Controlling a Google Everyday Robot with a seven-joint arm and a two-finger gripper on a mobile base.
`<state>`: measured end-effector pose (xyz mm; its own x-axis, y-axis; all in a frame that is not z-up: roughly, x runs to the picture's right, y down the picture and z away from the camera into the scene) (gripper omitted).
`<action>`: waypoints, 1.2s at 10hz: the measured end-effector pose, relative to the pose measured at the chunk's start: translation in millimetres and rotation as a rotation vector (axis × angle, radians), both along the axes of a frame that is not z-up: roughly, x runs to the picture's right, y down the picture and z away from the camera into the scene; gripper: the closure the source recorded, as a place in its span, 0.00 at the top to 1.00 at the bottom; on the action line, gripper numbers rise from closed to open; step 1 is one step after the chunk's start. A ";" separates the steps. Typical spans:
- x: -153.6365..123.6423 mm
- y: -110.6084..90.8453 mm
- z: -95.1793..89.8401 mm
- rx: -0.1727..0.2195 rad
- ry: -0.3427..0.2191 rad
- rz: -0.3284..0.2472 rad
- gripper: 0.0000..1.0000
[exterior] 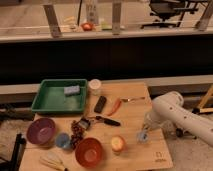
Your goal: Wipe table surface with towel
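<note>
The wooden table (150,150) fills the middle of the camera view. My white arm comes in from the right, and my gripper (143,134) points down at the table's right side, close to the surface. A small bluish-grey patch (143,137) lies right at the gripper's tip; I cannot tell whether it is the towel or whether it is held. No other towel shows.
A green tray (42,105) holding a blue-grey sponge (71,90) stands at the back left. A white jar (95,86), black block (100,104), red pepper (115,106), black-handled tool (102,120), grapes (76,132), purple bowl (41,131), red bowl (89,151) and orange fruit (117,144) crowd the left and middle.
</note>
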<state>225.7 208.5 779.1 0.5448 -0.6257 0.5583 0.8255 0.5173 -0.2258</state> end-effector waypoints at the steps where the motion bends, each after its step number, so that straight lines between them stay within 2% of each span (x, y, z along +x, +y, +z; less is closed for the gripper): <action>1: -6.7 -0.4 -5.2 0.008 -0.027 -0.011 0.00; 4: -25.2 16.9 -23.0 -0.002 -0.099 -0.046 0.00; 5: -25.5 31.5 -30.5 -0.026 -0.113 -0.055 0.00; 7: -17.1 42.7 -34.7 -0.050 -0.106 -0.056 0.00; 10: 24.0 50.0 -30.7 -0.075 -0.021 -0.032 0.00; 12: 52.6 41.7 -17.4 -0.069 0.062 -0.010 0.00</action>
